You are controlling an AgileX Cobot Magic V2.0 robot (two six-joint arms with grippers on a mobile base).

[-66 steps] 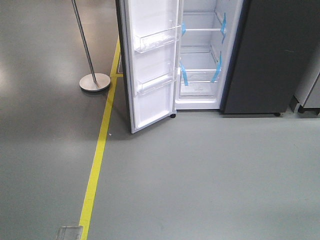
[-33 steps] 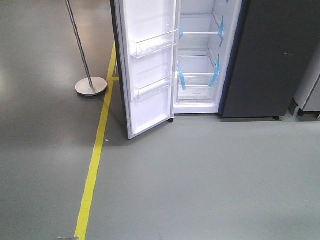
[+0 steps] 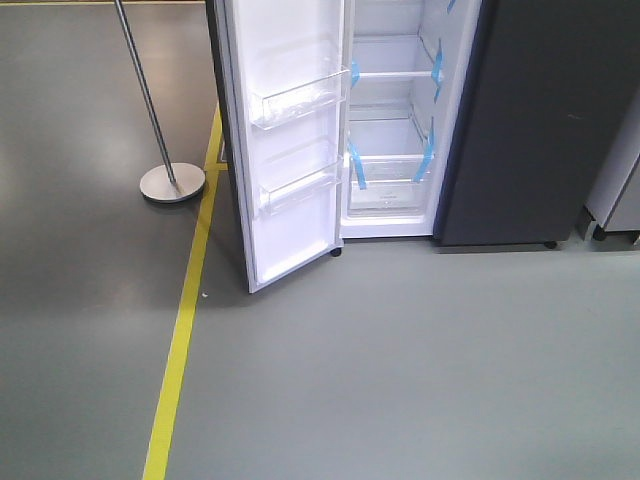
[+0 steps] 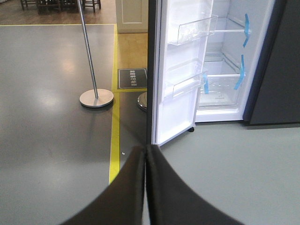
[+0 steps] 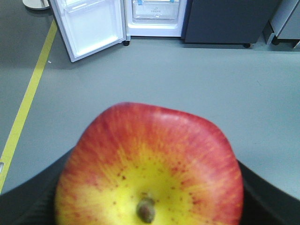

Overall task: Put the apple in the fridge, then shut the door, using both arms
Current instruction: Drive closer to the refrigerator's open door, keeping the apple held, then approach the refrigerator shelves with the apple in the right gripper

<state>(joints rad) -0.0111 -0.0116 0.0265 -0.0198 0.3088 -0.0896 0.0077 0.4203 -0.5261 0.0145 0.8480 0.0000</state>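
Observation:
The apple (image 5: 149, 168), red with a yellow patch round its stem, fills the right wrist view; my right gripper (image 5: 149, 192) is shut on it, black fingers (image 5: 28, 201) showing at both sides. Ahead stands the dark grey fridge (image 3: 540, 120) with its white inside, glass shelves and blue tape strips showing. Its door (image 3: 290, 150) hangs open to the left, clear bins on its white inner face. In the left wrist view my left gripper (image 4: 146, 152) is shut on nothing, well above the floor, pointing at the door's (image 4: 180, 79) outer edge. The fridge (image 5: 154, 14) is still some way off.
A metal pole on a round base (image 3: 172, 182) stands left of the door. A yellow floor line (image 3: 180, 340) runs towards the fridge. A grey cabinet (image 3: 615, 190) sits at the far right. A floor sign (image 4: 132, 78) lies behind the door.
The fridge, the door and the pole base have slid down and left in the front view and look slightly larger; I am closer to the fridge.

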